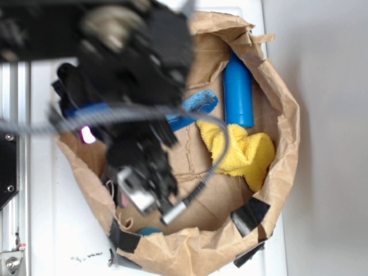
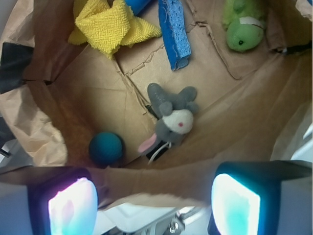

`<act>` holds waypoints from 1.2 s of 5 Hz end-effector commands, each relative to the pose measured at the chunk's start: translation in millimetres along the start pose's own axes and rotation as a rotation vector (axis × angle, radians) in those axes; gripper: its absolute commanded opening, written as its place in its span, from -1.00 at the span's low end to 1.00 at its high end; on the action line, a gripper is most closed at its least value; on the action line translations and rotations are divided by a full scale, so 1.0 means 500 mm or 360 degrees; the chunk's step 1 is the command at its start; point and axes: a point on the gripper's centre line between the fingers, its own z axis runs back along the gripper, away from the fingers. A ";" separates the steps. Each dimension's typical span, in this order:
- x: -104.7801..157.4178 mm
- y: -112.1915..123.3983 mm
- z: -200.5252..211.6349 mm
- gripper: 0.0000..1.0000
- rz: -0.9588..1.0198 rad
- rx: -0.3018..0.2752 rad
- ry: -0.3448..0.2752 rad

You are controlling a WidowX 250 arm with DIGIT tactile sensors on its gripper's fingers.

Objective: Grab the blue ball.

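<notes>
One smooth teal-blue ball [image 2: 105, 149]

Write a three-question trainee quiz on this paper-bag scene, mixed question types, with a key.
1. True or false: the jaws of the gripper are shut on the blue ball.
2. In the wrist view, which toy lies nearest the blue ball?
A. the green plush
B. the grey plush bunny
C. the yellow cloth
3. Fill in: every item lies inside a brown paper ____.

Key
1. False. The jaws stand apart and hold nothing; the ball rests on the bag floor, clear of both.
2. B.
3. bag.
</notes>
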 end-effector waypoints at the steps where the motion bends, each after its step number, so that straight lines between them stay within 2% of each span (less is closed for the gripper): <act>1: 0.033 0.008 -0.020 1.00 0.0041 -0.0135 -0.0068; 2: 0.043 -0.019 -0.037 1.00 0.0091 -0.0105 -0.0052; 3: 0.046 -0.048 -0.080 1.00 0.0128 -0.0029 -0.0018; 4: 0.052 -0.069 -0.116 1.00 0.0126 -0.0010 0.0022; 5: 0.070 -0.082 -0.112 1.00 0.0038 -0.0086 -0.0014; 6: 0.070 -0.082 -0.112 1.00 0.0038 -0.0086 -0.0014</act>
